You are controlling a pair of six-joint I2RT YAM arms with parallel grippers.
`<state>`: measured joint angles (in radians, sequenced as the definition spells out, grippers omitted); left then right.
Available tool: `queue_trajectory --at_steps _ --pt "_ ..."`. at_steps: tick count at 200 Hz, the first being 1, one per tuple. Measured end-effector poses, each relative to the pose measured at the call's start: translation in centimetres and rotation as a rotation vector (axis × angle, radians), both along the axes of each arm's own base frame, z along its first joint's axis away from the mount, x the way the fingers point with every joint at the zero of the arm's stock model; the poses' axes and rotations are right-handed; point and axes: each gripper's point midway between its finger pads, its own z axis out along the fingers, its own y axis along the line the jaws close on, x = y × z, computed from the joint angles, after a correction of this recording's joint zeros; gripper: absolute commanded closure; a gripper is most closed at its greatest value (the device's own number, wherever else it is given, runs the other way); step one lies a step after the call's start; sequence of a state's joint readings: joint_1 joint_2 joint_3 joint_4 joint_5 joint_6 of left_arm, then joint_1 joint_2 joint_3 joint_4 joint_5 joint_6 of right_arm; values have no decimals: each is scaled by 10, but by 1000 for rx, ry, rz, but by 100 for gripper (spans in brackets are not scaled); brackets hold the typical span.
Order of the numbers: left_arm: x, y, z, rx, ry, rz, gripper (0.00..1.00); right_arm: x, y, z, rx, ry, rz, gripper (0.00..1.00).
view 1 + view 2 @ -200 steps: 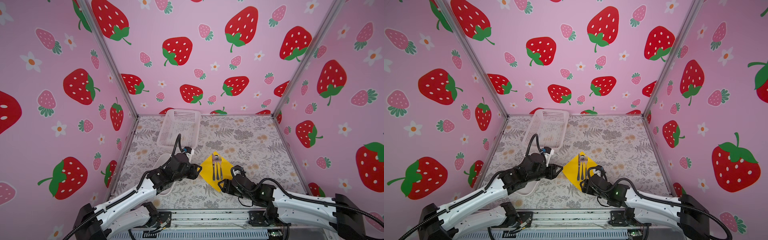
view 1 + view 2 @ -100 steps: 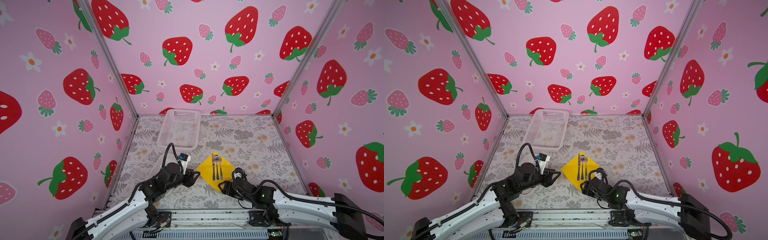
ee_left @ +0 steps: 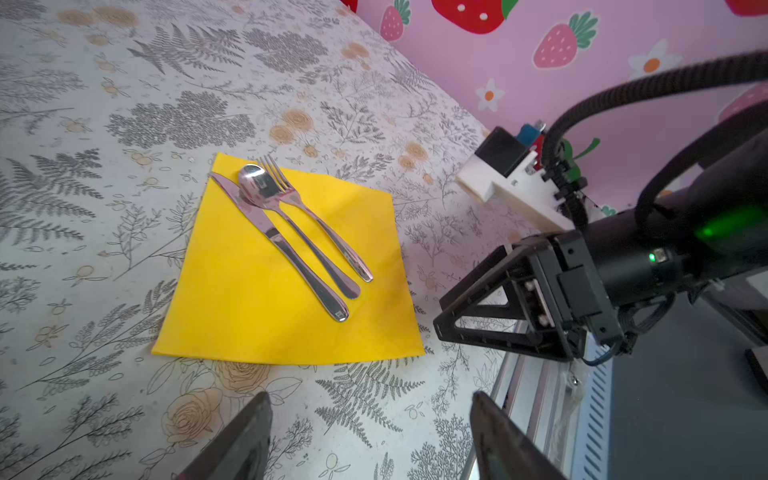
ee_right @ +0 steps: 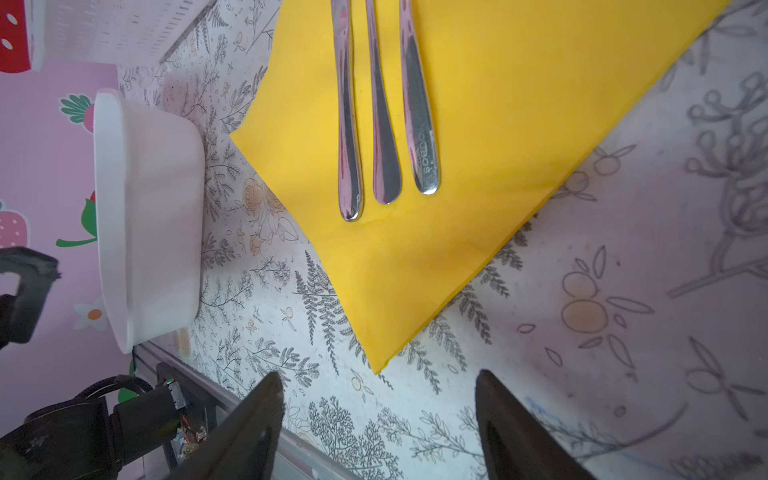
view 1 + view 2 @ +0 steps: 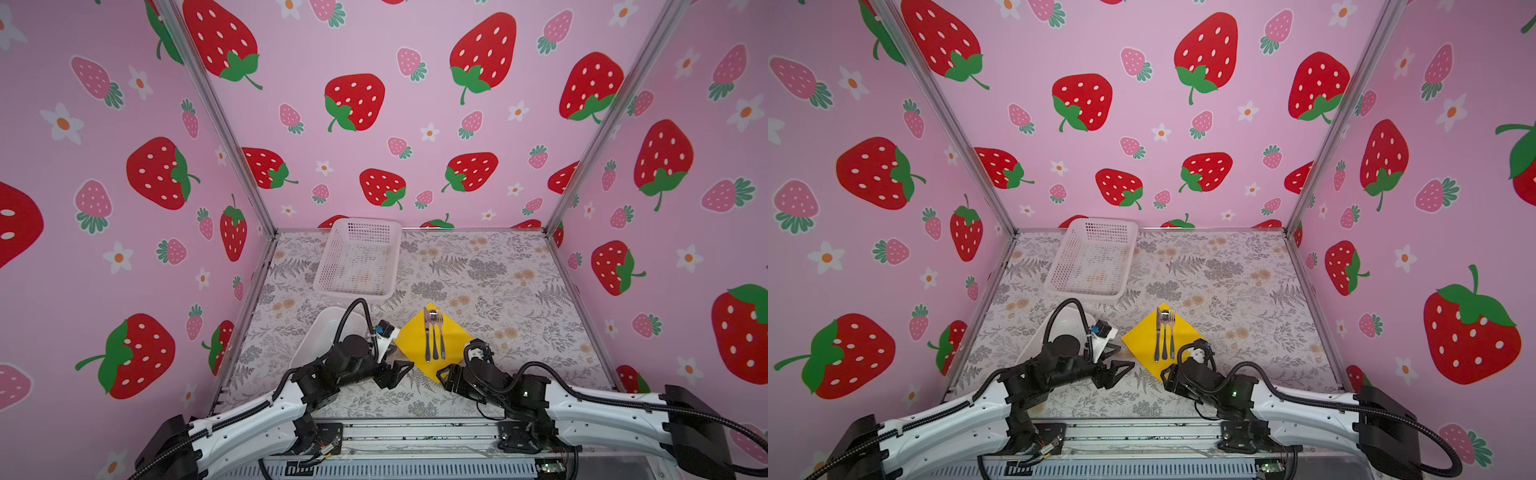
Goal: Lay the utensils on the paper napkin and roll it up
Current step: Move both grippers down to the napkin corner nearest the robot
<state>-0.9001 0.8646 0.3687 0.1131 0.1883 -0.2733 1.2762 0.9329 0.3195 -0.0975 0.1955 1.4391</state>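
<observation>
Tabletop [image 5: 498, 270]: floral cloth, filling the lower middle in both top views.
Basket [image 5: 330, 262]: white, perforated, at the centre of a top view, against the back wall.
Tray [image 5: 316, 336]: white, smooth, lower left of centre, partly behind the left arm.
Left gripper [image 5: 399, 372]: it has pulled back from the napkin's left corner to bare cloth, lower centre. Its jaws have spread and hold nothing.
Right gripper [image 4: 376, 382]: jaws spread, empty. The napkin's near corner lies just ahead of the gap, not touching.
Paper napkin [image 5: 411, 345]: yellow square, flat and unrolled, set as a diamond just right of lower centre.
Utensils [image 5: 433, 336]: three pieces lie side by side on the napkin, heads toward its far corner.
Meaning for task: placing looks finished. With both grippers free at the near corner, rolling is likely next.
Writing: stamped lettering near one utensil's handle end in the right wrist view, too blurred to read surely.
</observation>
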Motion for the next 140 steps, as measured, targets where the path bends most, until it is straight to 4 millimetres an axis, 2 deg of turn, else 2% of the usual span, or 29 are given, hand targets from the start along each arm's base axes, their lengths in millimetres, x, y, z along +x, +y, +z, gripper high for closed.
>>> queue_trajectory --at_steps 25,60,103,140 --pt "-4 -5 -4 26 -31 -46 23 2 -1 1 1 -7 -13 25" --pt "-2 -2 -8 60 -59 -48 23 3 0 2 10 -13 -18 25" --pt "2 1 9 26 -147 -37 24 3 0 7 54 -21 -15 25" --pt "-4 2 -3 77 -173 -89 25 1 0 4 67 -12 -9 26"
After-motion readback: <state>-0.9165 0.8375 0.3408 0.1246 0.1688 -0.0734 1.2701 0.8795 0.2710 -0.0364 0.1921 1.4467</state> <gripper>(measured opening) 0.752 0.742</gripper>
